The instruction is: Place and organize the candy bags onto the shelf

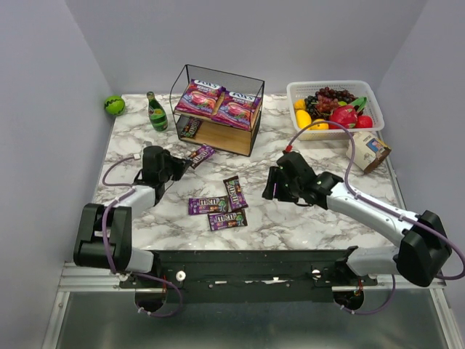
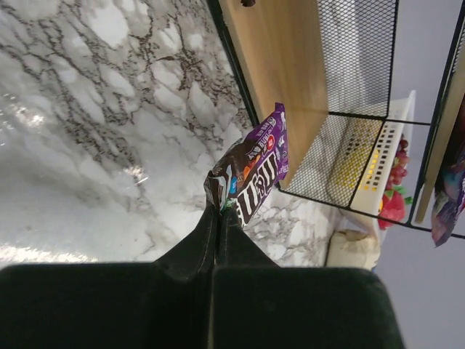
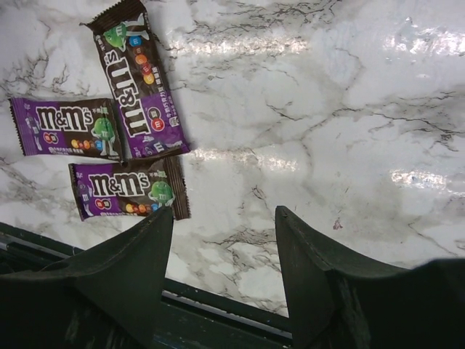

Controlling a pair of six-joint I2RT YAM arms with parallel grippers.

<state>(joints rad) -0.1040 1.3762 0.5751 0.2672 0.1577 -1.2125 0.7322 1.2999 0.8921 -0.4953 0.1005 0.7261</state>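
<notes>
Purple film, thin and glossy: three packets (image 1: 207,206) lie close together on the marble table (image 1: 312,218) at lower centre of the top view. Just right of them hovers the right gripper (image 1: 275,183), its jaws apart and empty. Up and to the left, the left gripper (image 2: 216,218) is pinched together on the crimped end of a fourth packet (image 2: 258,171), whose free end points at the shelf (image 1: 225,137), near the front of its lower board. A fifth packet (image 1: 190,127) lies at the left of that board, and two pink bags (image 1: 200,98) sit side by side on the upper one. These packets are probably light, limp and slippery (loose candy shifts inside), so the flat crimped seam looks the surest hold. Held by one end, a packet will likely sag.
</notes>
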